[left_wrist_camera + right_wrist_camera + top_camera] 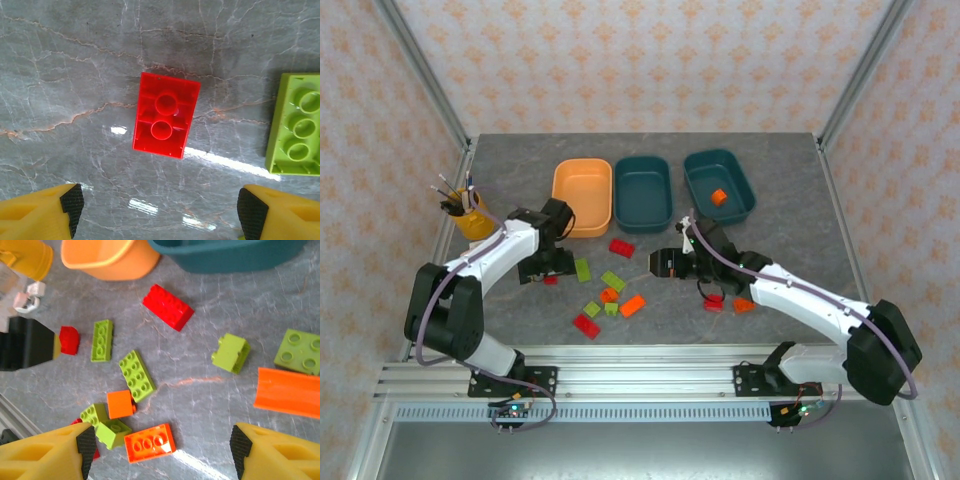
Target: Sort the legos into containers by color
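Down on the gray table (pixel 800 225), my left claw (pixel 161 210) points at a red lego (pixel 165 122). Its two yellow fingers (pixel 40 215) are spread wide apart and they hold nothing. The red lego lies flat with its hollow side up, out in front of the fingers and not touching them. A lime green lego (pixel 296 131) lies near it, at the right edge of the left wrist view.

My right claw (pixel 162 450) is wide open as well, and it has nothing in it. Below it many legos lie loose on the table. I see a big red brick (pixel 168 306), a long lime brick (pixel 136 375), a small orange block (pixel 120 404) and an orange brick (pixel 150 442). A flat orange piece (pixel 289 392) lies off to the right.

At the far side of the table three tubs stand in a row: the light orange tub (pixel 583 195), the middle teal tub (pixel 643 192) and the right teal tub (pixel 700 178). One orange lego (pixel 718 197) lies inside the right teal tub. From above, the other legos lie between my two arms, on the near side of the tubs.
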